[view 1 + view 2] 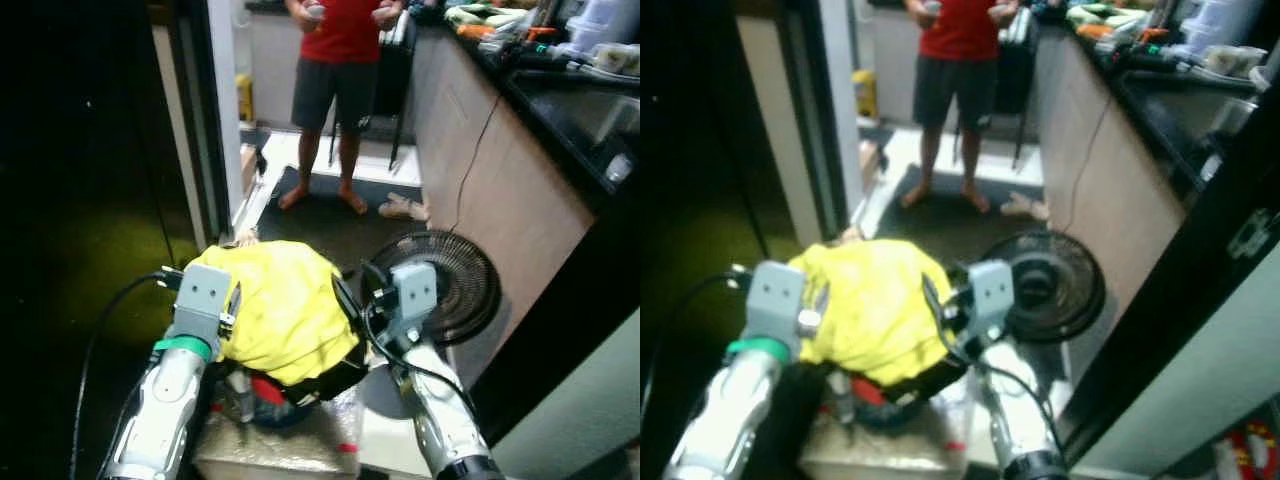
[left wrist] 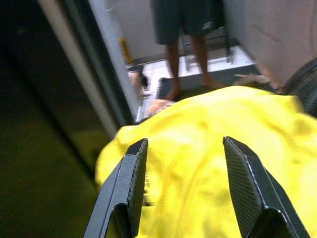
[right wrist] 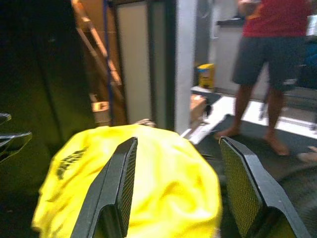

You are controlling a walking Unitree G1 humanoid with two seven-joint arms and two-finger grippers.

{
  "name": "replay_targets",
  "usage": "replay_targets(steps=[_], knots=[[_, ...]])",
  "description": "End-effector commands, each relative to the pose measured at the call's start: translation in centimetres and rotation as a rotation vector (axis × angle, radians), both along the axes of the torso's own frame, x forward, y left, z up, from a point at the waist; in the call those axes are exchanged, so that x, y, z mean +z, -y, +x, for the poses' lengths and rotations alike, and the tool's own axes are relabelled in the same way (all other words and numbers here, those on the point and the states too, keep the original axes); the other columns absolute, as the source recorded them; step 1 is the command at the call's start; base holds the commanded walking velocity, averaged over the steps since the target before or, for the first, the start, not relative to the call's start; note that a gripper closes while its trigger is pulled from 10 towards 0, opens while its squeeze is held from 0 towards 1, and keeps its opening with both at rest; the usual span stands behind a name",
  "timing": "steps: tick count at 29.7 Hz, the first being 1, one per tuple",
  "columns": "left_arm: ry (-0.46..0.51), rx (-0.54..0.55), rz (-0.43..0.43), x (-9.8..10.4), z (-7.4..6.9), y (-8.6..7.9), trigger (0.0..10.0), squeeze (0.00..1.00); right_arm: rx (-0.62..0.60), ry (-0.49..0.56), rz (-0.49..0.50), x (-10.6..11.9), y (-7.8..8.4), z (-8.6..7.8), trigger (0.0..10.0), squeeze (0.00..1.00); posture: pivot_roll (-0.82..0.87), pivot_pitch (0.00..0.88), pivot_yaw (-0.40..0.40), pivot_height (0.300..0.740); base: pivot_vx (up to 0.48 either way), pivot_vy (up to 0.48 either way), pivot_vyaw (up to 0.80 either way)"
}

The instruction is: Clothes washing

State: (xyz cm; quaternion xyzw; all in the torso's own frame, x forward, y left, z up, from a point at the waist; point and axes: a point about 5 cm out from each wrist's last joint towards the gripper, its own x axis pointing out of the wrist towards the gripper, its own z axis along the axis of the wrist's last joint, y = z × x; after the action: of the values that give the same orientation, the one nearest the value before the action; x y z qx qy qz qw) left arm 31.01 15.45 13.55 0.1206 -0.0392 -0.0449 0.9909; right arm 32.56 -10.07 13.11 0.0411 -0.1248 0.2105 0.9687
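One yellow garment [image 1: 280, 305] is seen. Left gripper [image 2: 185, 186] and right gripper [image 3: 181, 183] are spread wide above it; nothing is gripped.

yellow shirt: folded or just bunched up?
Bunched, not folded. The yellow shirt lies in a rumpled heap over darker clothes, with the open left gripper and open right gripper at either side of it.
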Motion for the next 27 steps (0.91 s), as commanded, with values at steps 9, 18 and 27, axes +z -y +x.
replay_targets(steps=[9,18,27], knots=[[-0.020,0.007,0.013,-0.42,-0.22,-0.16,10.0,0.00,0.001,-0.020,-0.006,-0.25,0.02,-0.20,10.0,0.00,0.07,0.030,-0.009,0.740,0.363,0.000,0.00],[-0.033,0.018,0.008,-0.61,-0.23,-0.25,10.0,0.00,0.003,-0.025,-0.012,-0.37,0.00,-0.24,10.0,0.00,0.07,0.032,-0.009,0.740,0.282,0.000,0.00],[-0.038,0.016,0.006,-0.67,-0.19,-0.27,10.0,0.00,0.007,-0.027,-0.015,-0.38,-0.05,-0.23,10.0,0.00,0.07,0.029,-0.009,0.740,0.000,0.000,0.00]])
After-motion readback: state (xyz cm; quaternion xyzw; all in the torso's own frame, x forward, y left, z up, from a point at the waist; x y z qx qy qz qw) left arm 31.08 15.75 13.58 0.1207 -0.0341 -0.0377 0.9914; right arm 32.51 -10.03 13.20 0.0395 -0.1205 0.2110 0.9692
